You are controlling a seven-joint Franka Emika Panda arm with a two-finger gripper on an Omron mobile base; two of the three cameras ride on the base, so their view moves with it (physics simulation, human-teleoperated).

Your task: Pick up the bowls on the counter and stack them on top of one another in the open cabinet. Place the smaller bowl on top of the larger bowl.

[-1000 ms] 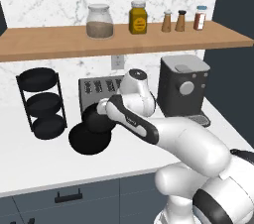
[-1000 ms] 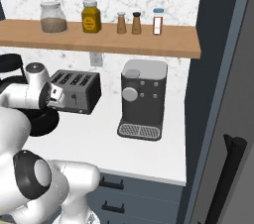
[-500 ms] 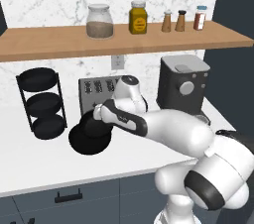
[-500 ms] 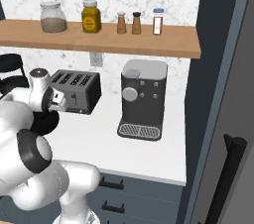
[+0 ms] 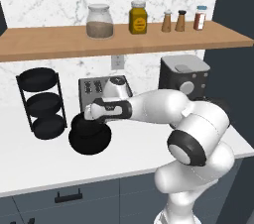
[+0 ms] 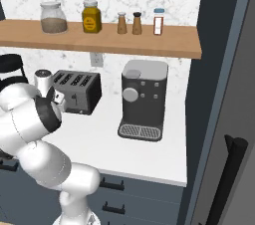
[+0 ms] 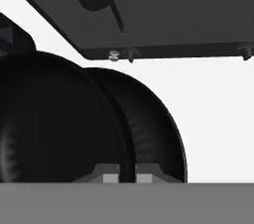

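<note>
White counter (image 5: 44, 166) w/ black 3-tier rack (image 5: 42, 103), grey toaster (image 6: 77, 91), coffee machine (image 6: 143, 99), larger bowl (image 5: 90, 140) — wooden shelf (image 5: 49, 42) above, w/ glass jar (image 5: 99, 21), amber jar (image 5: 138, 18), 3 shakers (image 5: 168, 22).

smaller bowl (image 5: 82, 121) half hidden behind gripper (image 5: 87, 114), jaws unclear, toaster (image 7: 149, 10) cut off
</note>
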